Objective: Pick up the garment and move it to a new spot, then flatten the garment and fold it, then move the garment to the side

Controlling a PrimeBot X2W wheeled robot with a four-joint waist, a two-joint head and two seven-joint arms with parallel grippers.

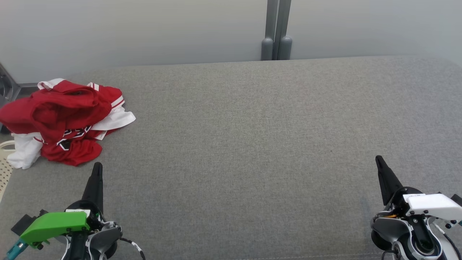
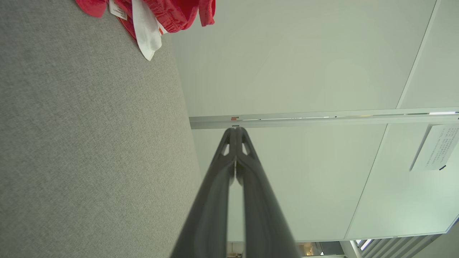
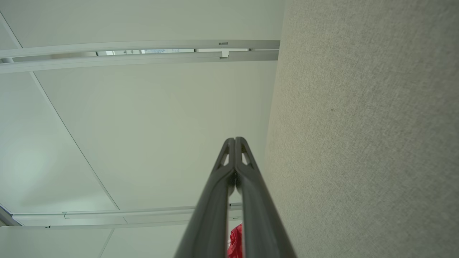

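A crumpled red-and-white garment [image 1: 61, 119] lies at the left edge of the grey tabletop [image 1: 252, 144]. The left tool [image 1: 97, 165] points toward it from nearby without touching, fingers together. The right tool [image 1: 378, 159], likewise closed, sits well apart at the lower right.

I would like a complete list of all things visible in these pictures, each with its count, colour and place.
garment: one crumpled heap, red and white, at the left edge of the surface
surface: one, grey fabric, across the middle
basket: one, cream, perforated, partly seen at far left
posts: two, grey, behind the far edge
wall: pale, at the back
left gripper: one, dark fingers, shut, empty, lower left
right gripper: one, dark fingers, shut, empty, lower right
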